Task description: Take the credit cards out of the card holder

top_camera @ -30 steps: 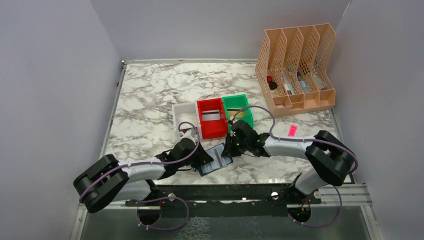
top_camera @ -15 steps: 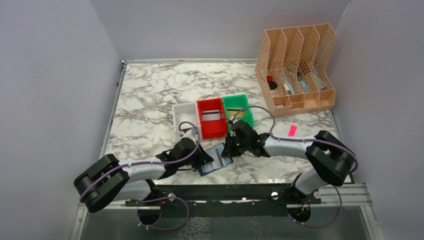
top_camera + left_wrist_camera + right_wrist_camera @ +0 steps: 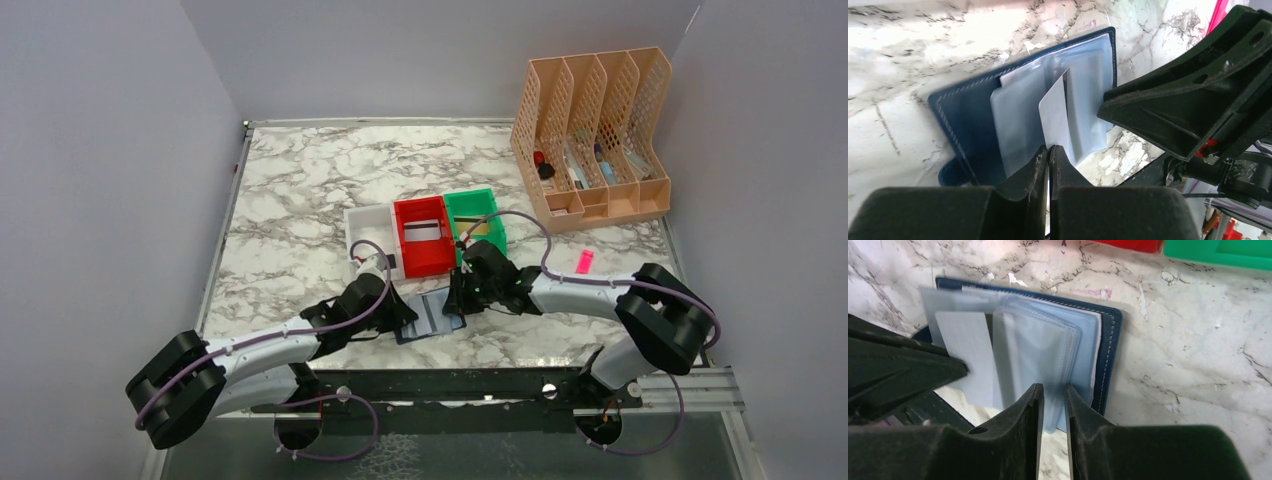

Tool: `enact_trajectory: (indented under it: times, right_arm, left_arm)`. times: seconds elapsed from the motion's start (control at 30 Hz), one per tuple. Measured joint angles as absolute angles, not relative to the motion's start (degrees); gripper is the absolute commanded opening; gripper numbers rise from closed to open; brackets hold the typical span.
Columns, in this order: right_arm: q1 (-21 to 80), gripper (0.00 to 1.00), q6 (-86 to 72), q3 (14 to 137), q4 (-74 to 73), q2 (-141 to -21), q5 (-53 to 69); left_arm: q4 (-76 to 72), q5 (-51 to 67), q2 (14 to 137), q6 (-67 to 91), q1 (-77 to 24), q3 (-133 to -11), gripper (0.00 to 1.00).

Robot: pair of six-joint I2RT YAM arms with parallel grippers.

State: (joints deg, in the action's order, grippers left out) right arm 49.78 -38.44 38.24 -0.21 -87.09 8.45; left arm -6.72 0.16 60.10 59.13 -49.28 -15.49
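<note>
The navy card holder lies open on the marble between my two grippers, its pale-blue clear sleeves fanned out. My left gripper is shut on the near edge of a silvery-grey credit card that sticks partway out of a sleeve. The card also shows in the right wrist view. My right gripper is slightly open at the edge of the sleeves. In the top view the left gripper is at the holder's left and the right gripper at its right.
A white bin, a red bin and a green bin stand just behind the holder; the red one holds a grey card. A pink stick lies to the right. A peach file organiser is at the back right.
My left arm has drawn back to the left, its gripper now shut on the grey card. The right gripper has stayed on the sleeves.
</note>
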Motion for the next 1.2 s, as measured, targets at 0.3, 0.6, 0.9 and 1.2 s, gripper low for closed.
enact_trajectory:
  times: [0.3,0.6,0.9,1.2]
  right_arm:
    - [49.8,0.37,-35.7,38.3,-4.8,-80.9,8.5]
    - [49.8,0.35,-33.4,40.1,-1.4,-84.4,18.1]
    - [49.9,0.36,-33.3,41.8,-4.1,-88.4,13.8]
    - [49.8,0.42,-31.6,40.4,-5.9,-75.2,9.4]
  left_arm:
    - [0.3,-3.0,56.8,56.2,-49.2,-18.1,0.0]
    - [4.9,-5.2,56.5,53.4,-49.1,-21.6,0.0]
    - [11.4,-9.6,50.9,52.1,-49.1,-23.1,0.0]
    - [12.7,-11.2,47.3,49.6,-48.9,-23.7,0.0]
